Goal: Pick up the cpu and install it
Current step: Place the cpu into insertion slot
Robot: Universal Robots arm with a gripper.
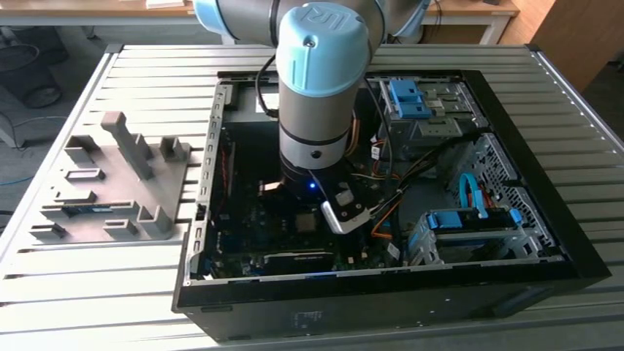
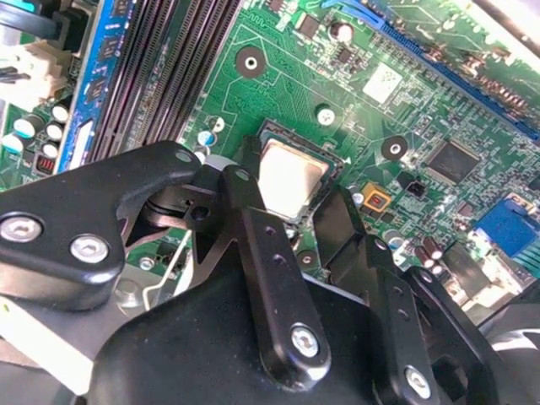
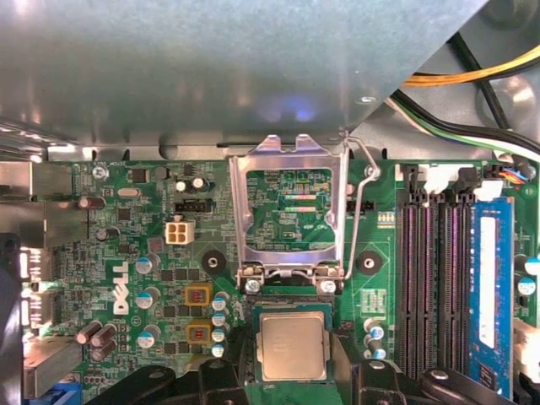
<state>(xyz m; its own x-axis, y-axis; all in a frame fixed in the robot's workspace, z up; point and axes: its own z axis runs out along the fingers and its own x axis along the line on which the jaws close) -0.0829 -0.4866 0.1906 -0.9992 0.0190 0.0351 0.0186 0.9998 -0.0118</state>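
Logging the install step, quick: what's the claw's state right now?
Claw: down astride the CPU, which lies in the motherboard socket; whether it grips or has let go cannot be told.

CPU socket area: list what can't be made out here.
Second wrist view: the gripper covers the CPU at its near edge, so its seating is unclear.
First wrist view: the gripper covers the sides of the socket flanking the CPU.
Exterior view: the arm hides the motherboard around the socket.
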